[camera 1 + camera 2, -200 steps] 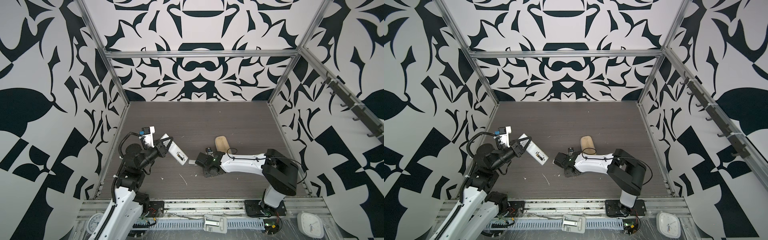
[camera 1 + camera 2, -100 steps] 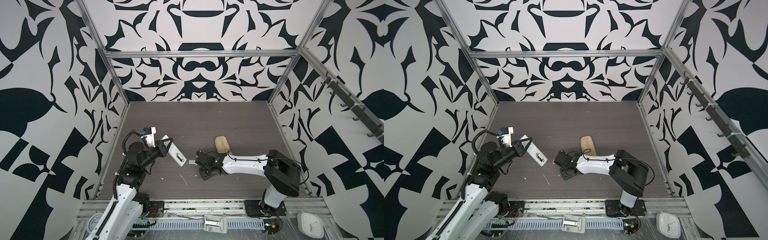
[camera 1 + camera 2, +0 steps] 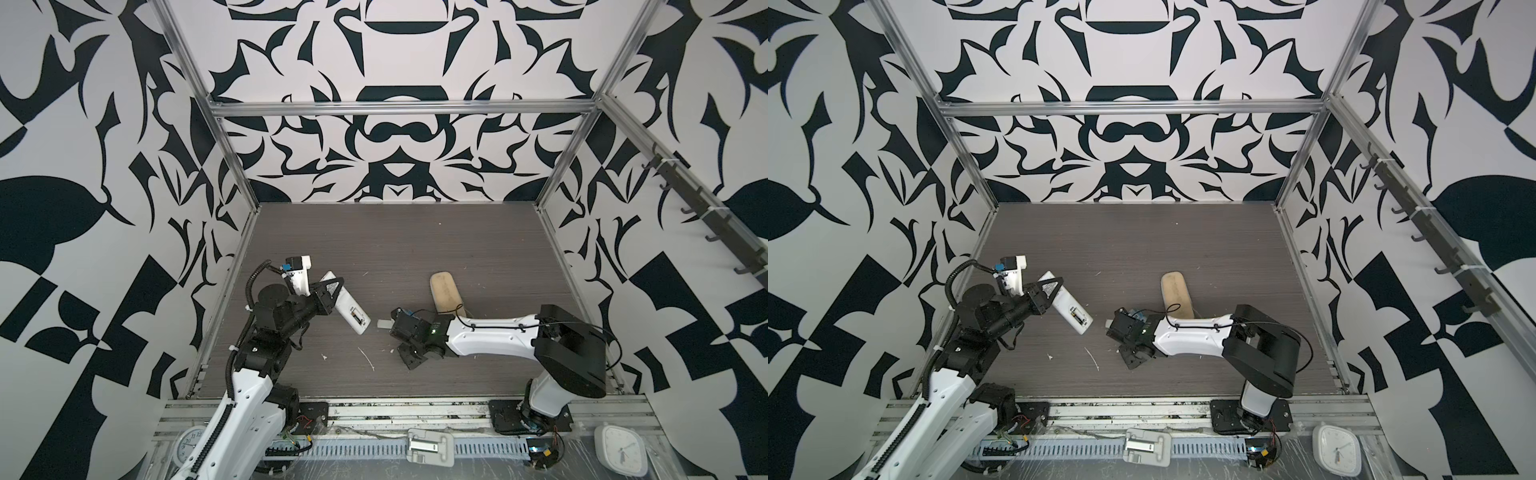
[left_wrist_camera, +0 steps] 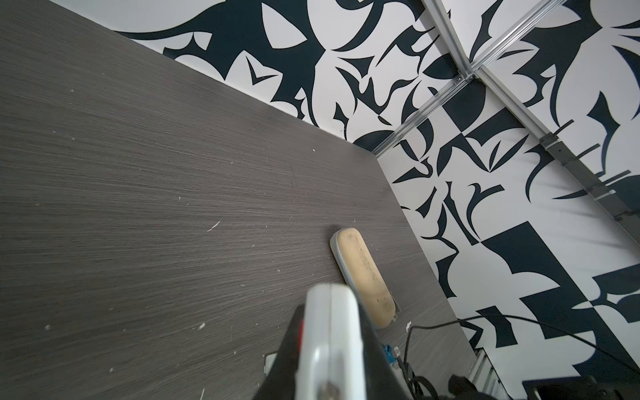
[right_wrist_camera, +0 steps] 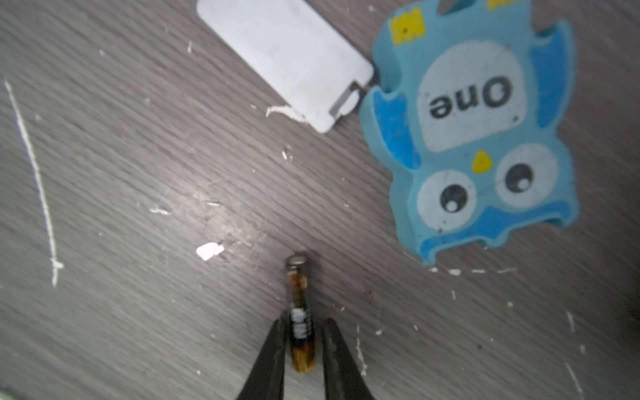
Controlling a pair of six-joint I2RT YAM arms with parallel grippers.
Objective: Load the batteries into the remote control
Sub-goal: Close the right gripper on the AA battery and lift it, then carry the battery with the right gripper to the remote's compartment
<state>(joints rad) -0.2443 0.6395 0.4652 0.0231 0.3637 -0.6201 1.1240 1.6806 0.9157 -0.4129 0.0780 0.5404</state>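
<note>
1. A battery [image 5: 300, 294], dark with a metal cap, lies on the worktop [image 5: 138, 180] in the right wrist view. Its near end is blurred, and in both top views the right arm hides it.
2. The right end effector [image 5: 301, 323] is closing on this battery, with one dark finger [image 5: 273, 360] at each side.
3. The remote control [image 3: 348, 311] is at the left of the worktop, tilted and back up. The left end effector [image 3: 332, 291] is closed tight on its upper half.
4. An open slot shows near the remote control's lower end in a top view [image 3: 1076, 316]. Something small and dark sits in it, too small to tell whether it is a cell.
5. In the left wrist view the remote control [image 4: 329, 339] is blurred and cut off at the frame edge, with black fingers on both sides of it.
6. A white cover plate [image 5: 284, 59] lies flat just beside a blue owl block [image 5: 485, 145] marked "One". In a top view the block [image 3: 409, 312] is mostly hidden by the right wrist.
7. A tan oblong case [image 3: 444, 291] lies beyond the right arm, which hides its near end. Its inside cannot be seen.
8. White scraps [image 5: 207, 251] are scattered around.
</note>
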